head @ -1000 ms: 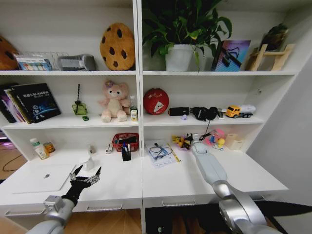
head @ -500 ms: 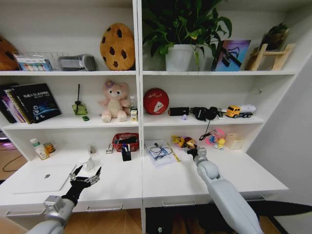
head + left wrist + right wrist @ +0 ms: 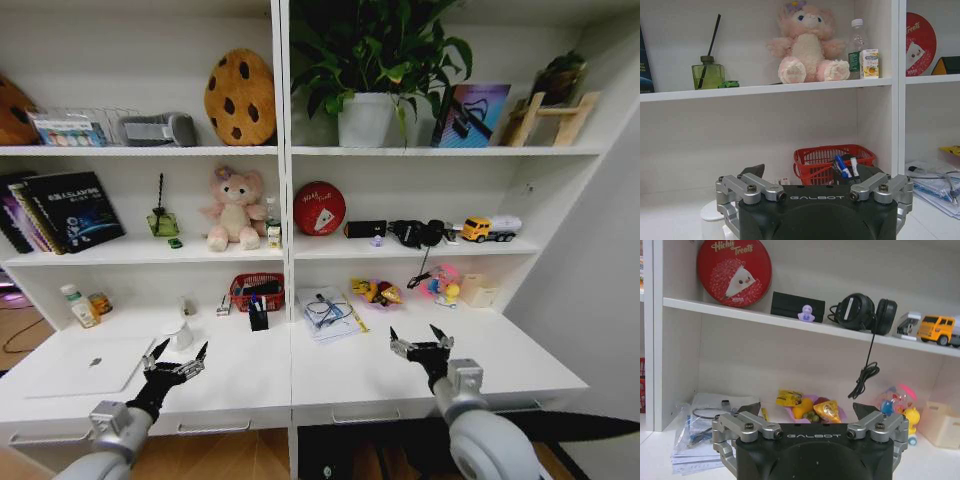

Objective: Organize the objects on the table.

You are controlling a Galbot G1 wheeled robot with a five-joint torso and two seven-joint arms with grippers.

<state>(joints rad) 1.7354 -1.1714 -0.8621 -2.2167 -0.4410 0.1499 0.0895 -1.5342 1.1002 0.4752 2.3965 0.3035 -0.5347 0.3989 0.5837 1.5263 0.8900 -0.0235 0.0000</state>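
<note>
My left gripper hovers open and empty over the left half of the white table, just right of the shut silver laptop. Over the right half, near the front edge, my right gripper is open and empty too. Two pens stand in a black holder beside a red basket. A tiny green toy car rests on the shelf above, next to a green diffuser bottle.
At the back of the desk lie a stack of papers, a pile of snacks, colourful toys and a small bottle. A white object stands close to the left gripper. Shelves rise behind.
The right arm has drawn back from the snacks at the rear of the desk to the front, its gripper now open over the bare top. The left arm has stayed still.
</note>
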